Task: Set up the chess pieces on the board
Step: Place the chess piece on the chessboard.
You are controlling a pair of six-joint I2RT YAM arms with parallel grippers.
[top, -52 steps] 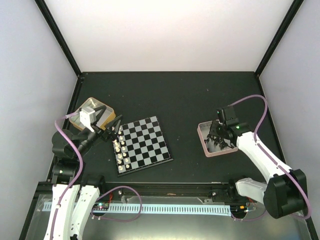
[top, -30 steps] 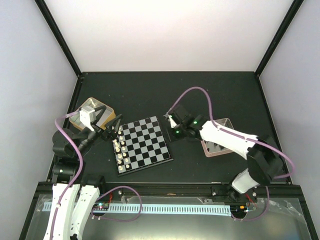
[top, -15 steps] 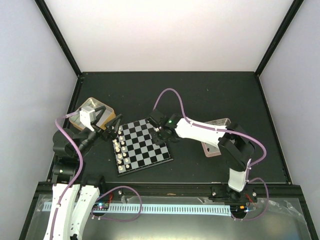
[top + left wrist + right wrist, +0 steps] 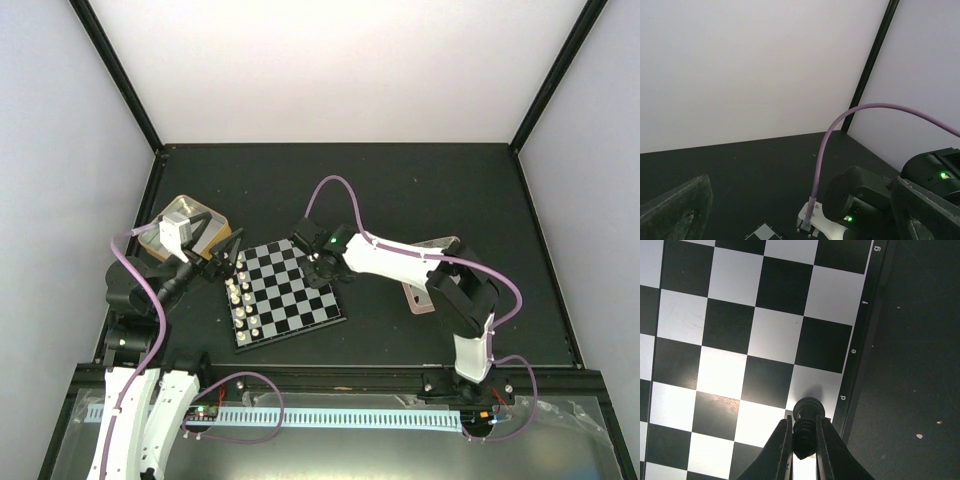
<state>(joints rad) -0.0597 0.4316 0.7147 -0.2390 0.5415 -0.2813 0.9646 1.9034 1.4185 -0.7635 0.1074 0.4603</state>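
Note:
The board point(image 4: 290, 292) lies at the table's centre-left, its checks filling the right wrist view point(image 4: 730, 340). Several cream-white chess pieces point(image 4: 238, 296) stand along its left edge. My right gripper point(image 4: 322, 264) hovers over the board's right edge, shut on a glossy black piece point(image 4: 808, 429). That piece hangs just above a pale square beside the rim letter d. My left gripper point(image 4: 224, 262) stands wide open near the board's upper left corner with nothing between its fingers point(image 4: 677, 210).
A pink-rimmed tin point(image 4: 413, 297) sits right of the board, partly hidden under the right arm. A gold tin point(image 4: 222, 228) lies under the left wrist. The right arm point(image 4: 862, 197) and its purple cable point(image 4: 840, 130) show at the lower right of the left wrist view.
The right arm has swung left from the pink-rimmed tin to over the board's right edge, carrying the black piece. The left arm has stayed still.

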